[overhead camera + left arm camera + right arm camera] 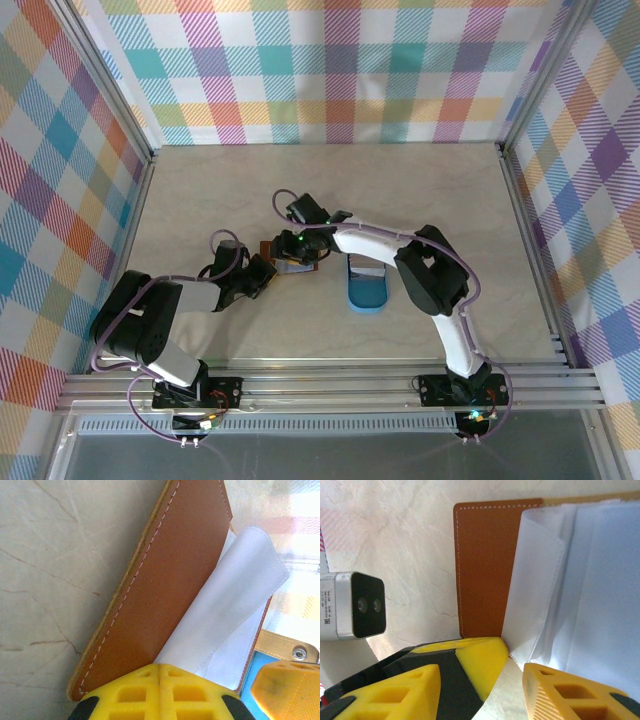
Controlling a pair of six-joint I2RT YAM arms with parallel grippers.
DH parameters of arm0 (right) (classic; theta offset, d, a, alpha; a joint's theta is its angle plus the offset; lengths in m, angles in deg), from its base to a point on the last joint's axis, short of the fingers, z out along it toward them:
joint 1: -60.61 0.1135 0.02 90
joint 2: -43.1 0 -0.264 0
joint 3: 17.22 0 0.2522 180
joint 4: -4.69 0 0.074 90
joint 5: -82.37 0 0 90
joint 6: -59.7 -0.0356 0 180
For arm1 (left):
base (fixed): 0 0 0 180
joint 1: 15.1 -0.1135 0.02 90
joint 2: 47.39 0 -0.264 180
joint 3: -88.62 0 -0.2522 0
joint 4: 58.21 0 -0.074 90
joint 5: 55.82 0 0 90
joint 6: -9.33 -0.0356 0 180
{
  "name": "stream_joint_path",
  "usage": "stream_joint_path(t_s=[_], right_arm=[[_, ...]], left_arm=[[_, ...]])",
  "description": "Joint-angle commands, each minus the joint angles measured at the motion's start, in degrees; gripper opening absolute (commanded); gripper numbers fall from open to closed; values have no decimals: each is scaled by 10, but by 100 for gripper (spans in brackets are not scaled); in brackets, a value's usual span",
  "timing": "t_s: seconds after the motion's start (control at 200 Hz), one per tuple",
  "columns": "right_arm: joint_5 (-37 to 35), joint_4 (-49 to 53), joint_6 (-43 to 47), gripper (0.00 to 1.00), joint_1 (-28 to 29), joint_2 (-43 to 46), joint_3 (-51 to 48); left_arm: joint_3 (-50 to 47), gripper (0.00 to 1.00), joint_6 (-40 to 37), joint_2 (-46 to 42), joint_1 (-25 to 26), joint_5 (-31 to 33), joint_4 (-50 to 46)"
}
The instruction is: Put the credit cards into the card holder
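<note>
The card holder (170, 580) is being gripped on the surface (45, 570) by the clenched left tool (160, 680). The released right tool (515, 672) is being poised beside the white sleeve (540, 580), best being lifted gently at its corner. The blue tray (365, 297), seemingly carrying the credit cards (364, 268), is sitting near the middle of the table, just right of the card holder.
</note>
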State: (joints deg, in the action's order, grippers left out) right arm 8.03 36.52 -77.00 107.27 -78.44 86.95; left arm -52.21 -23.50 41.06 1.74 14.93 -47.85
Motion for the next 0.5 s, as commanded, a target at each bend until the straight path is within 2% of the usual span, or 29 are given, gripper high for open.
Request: stream_joint_path(t_s=[0.0, 0.205, 0.495], right_arm=[[-11, 7, 28, 49, -6, 1, 5], [-41, 39, 64, 54, -6, -27, 38], [-6, 34, 78, 51, -7, -71, 82]], left_arm=[[4, 0, -16, 12, 1, 20, -35], [13, 0, -22, 12, 1, 14, -45], [25, 0, -33, 0, 1, 10, -63]])
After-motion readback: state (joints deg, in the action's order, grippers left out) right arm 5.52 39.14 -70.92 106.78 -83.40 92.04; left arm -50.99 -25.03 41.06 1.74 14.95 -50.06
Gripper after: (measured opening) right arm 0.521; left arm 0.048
